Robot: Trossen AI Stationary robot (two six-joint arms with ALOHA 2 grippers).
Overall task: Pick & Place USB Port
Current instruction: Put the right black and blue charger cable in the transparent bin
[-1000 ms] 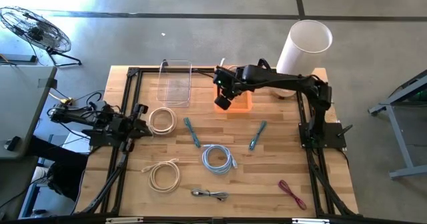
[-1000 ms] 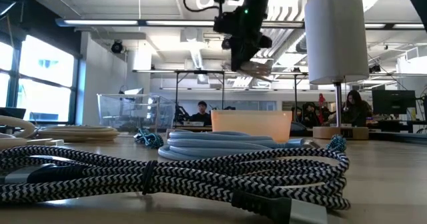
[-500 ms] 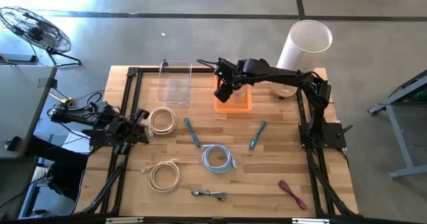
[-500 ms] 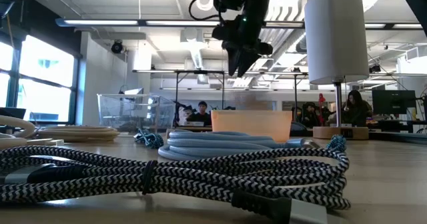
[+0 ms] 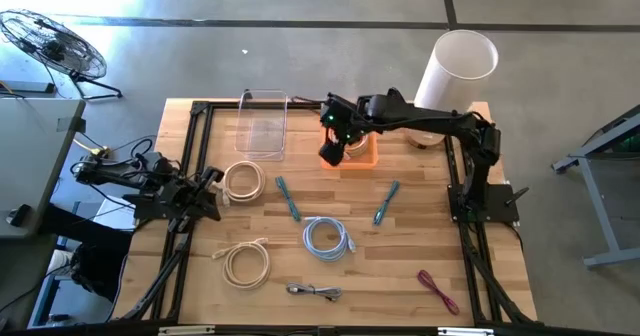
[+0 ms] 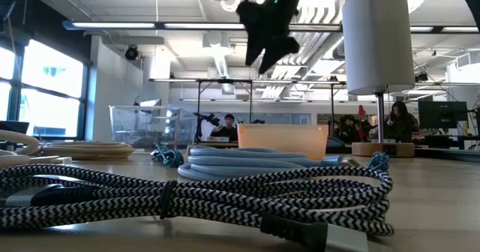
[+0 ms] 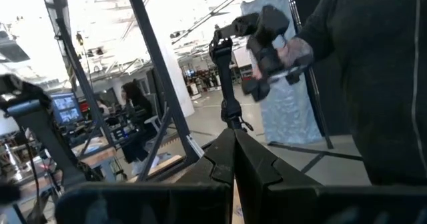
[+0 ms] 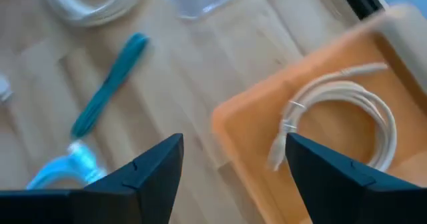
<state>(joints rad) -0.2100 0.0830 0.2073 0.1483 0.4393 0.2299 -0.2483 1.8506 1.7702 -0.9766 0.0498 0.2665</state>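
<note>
A white cable coil [image 8: 341, 115] lies on the floor of the orange bin [image 5: 356, 154] at the table's far middle. My right gripper [image 8: 233, 184] hangs open above the bin's left part, clear of the coil; the high view [image 5: 333, 148] and the low view [image 6: 262, 55] show it too. My left gripper [image 5: 207, 190] rests shut at the table's left edge, holding nothing, next to a white coil [image 5: 243, 181].
A clear bin [image 5: 262, 126] stands left of the orange one. Two teal cables [image 5: 288, 198] [image 5: 386, 203], a light blue coil [image 5: 327, 238], a cream coil [image 5: 245, 261], a braided cable [image 5: 315, 292] and a red cable [image 5: 437, 291] lie nearer. A white cylinder [image 5: 457, 68] stands far right. A person's hand [image 7: 287, 51] shows off the table.
My right gripper has opened above the orange bin and let go of the white cable coil, which has fallen into the bin. The gripper has then risen a little.
</note>
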